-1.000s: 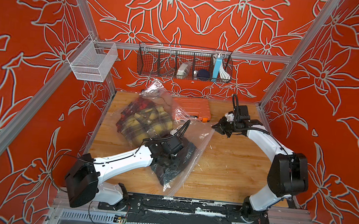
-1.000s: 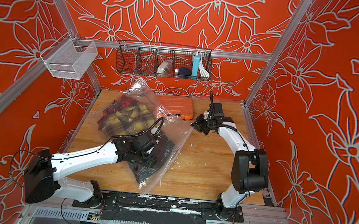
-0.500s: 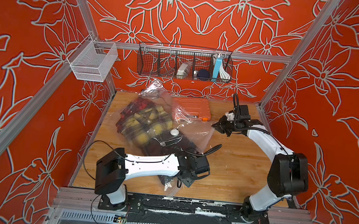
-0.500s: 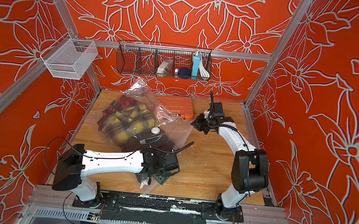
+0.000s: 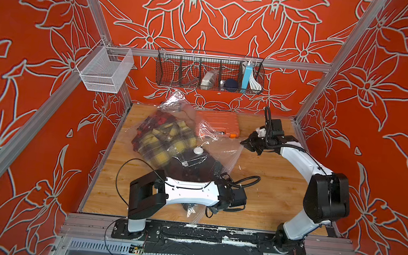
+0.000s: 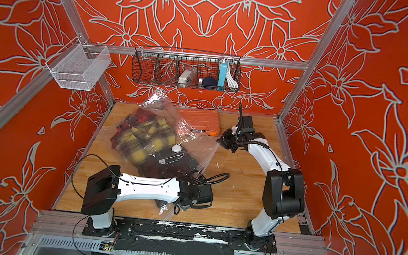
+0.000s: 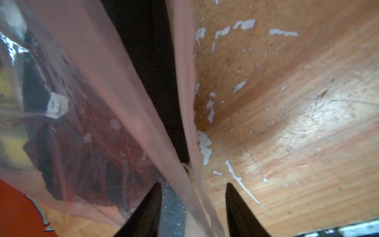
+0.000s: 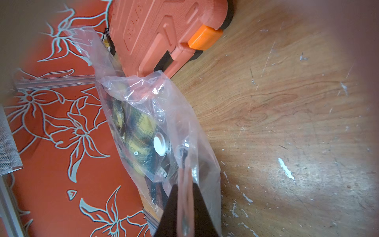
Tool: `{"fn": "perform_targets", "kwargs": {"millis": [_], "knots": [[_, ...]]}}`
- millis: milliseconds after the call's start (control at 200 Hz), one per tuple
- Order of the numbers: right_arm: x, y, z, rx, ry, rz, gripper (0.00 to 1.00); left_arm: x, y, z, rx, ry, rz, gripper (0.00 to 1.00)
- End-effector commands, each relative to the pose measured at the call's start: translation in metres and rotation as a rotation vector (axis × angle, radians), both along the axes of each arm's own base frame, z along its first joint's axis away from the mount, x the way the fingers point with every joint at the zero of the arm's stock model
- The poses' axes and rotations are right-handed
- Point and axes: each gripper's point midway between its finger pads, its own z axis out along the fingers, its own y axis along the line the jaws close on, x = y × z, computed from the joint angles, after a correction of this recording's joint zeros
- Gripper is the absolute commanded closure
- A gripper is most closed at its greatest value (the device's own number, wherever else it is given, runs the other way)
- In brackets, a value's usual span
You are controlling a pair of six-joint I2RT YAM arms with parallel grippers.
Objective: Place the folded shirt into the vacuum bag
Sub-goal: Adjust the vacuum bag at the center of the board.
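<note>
The clear vacuum bag [image 5: 223, 149] [image 6: 203, 146] lies across the table's left half, its white valve cap [image 5: 198, 150] [image 8: 159, 143] on top. Inside it a dark folded shirt [image 5: 193, 169] [image 7: 82, 153] lies beside a yellow and red plaid shirt [image 5: 168, 140] [image 6: 145, 137]. My right gripper [image 8: 184, 185] [image 5: 246, 143] is shut on the bag's edge at the right and holds it up. My left gripper [image 7: 193, 184] is at the bag's near end, jaws apart, with the bag's pinkish edge strip passing loosely between them. In both top views the left arm [image 5: 191, 193] hides its fingers.
An orange plastic case [image 5: 217, 120] [image 8: 164, 26] lies at the back, partly under the bag. A black wire basket [image 5: 209, 70] with small items hangs on the back wall and a white mesh basket [image 5: 103, 71] on the left rail. Bare wood [image 5: 273, 191] lies between the arms.
My left arm drew back out of the bag toward the table's front edge and folded low. The bag settled flatter over the shirts. The right arm stayed put.
</note>
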Motion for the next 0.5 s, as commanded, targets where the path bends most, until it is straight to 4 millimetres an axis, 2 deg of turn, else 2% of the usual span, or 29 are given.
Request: {"fn": "perform_targets", "kwargs": {"millis": [0, 35, 100, 185, 255, 355, 495], "knots": [[0.015, 0.003, 0.019, 0.034, -0.048, -0.014, 1.0, 0.001, 0.01, 0.009, 0.003, -0.026, 0.0, 0.52], [0.016, 0.003, 0.019, 0.035, -0.046, -0.015, 1.0, -0.001, 0.009, 0.01, -0.009, -0.021, -0.009, 0.6], [0.018, 0.004, 0.022, 0.046, -0.05, -0.021, 1.0, -0.002, 0.011, 0.015, -0.016, -0.019, -0.022, 0.85], [0.022, 0.012, 0.036, 0.079, -0.061, -0.009, 1.0, -0.002, 0.02, 0.034, -0.019, -0.026, -0.04, 1.0], [0.027, 0.022, 0.058, 0.104, -0.09, 0.006, 1.0, 0.001, 0.034, 0.064, -0.026, -0.048, -0.054, 1.0], [0.042, 0.03, 0.099, 0.143, -0.142, -0.013, 1.0, 0.011, 0.06, 0.121, -0.135, -0.054, -0.07, 1.0], [0.074, 0.04, 0.187, 0.233, -0.261, -0.048, 1.0, 0.032, 0.1, 0.214, -0.335, -0.113, -0.087, 1.0]]}}
